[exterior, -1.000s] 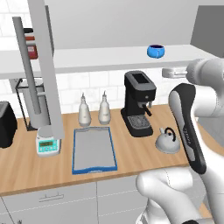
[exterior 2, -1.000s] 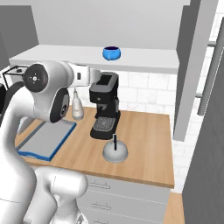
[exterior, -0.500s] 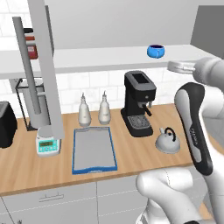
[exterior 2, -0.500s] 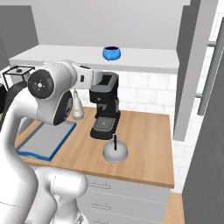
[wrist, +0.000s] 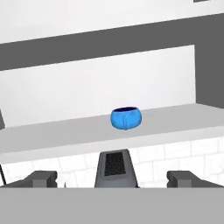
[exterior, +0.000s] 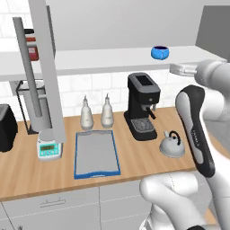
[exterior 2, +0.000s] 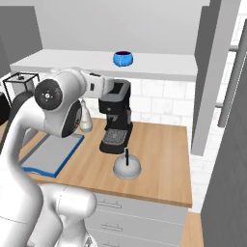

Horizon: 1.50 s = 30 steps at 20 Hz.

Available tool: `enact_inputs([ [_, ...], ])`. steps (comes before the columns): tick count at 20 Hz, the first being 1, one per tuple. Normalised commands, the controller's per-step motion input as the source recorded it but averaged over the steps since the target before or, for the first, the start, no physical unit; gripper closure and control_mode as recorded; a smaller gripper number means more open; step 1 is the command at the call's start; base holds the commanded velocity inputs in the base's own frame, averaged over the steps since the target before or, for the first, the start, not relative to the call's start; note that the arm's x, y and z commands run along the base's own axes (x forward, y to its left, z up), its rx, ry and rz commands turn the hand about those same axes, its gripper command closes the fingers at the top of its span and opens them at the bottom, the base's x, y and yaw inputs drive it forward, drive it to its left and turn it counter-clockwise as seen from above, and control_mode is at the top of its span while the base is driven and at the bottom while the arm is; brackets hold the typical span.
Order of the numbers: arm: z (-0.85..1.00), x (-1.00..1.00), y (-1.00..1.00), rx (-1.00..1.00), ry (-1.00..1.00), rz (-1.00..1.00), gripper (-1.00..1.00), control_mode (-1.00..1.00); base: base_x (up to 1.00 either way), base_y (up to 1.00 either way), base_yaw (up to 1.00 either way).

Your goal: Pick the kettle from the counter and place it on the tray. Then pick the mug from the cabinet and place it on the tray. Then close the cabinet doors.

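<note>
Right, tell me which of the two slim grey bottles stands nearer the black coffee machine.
The right-hand slim grey bottle, seen from the left base view. It stands between the other bottle and the black coffee machine, behind the blue-rimmed grey tray.

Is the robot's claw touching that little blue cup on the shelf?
Apart. In the hand view the mug sits well beyond the open gripper, with bare cabinet shelf between them.

The wooden counter (exterior: 134,157) carries the blue-rimmed tray (exterior: 96,154), a small scale (exterior: 48,150), two grey bottles (exterior: 96,112), a black coffee machine (exterior: 142,107) and the kettle (exterior: 172,144). The cabinet shelf (exterior: 112,59) holds the blue mug (exterior: 160,52).
</note>
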Motion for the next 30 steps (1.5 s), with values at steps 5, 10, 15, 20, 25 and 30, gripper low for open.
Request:
enact_inputs([
  [5,0.2,0.34,0.0,-0.14,0.0,-0.04,-1.0,-1.0,0.0,0.0,0.0],
  [10,0.08,0.43,-0.07,-0.06,0.12,-0.07,-1.0,-1.0,0.0,0.0,0.0],
  [15,0.0,0.53,-0.05,0.0,0.01,-0.01,-1.0,-1.0,0.0,0.0,0.0],
  [20,0.0,0.58,-0.1,0.0,0.02,0.0,-1.0,-1.0,0.0,0.0,0.0],
  [25,-0.06,0.4,-0.17,0.0,0.01,0.0,-1.0,-1.0,0.0,0.0,0.0],
  [30,-0.11,0.34,-0.03,0.0,0.02,0.0,-1.0,-1.0,0.0,0.0,0.0],
])
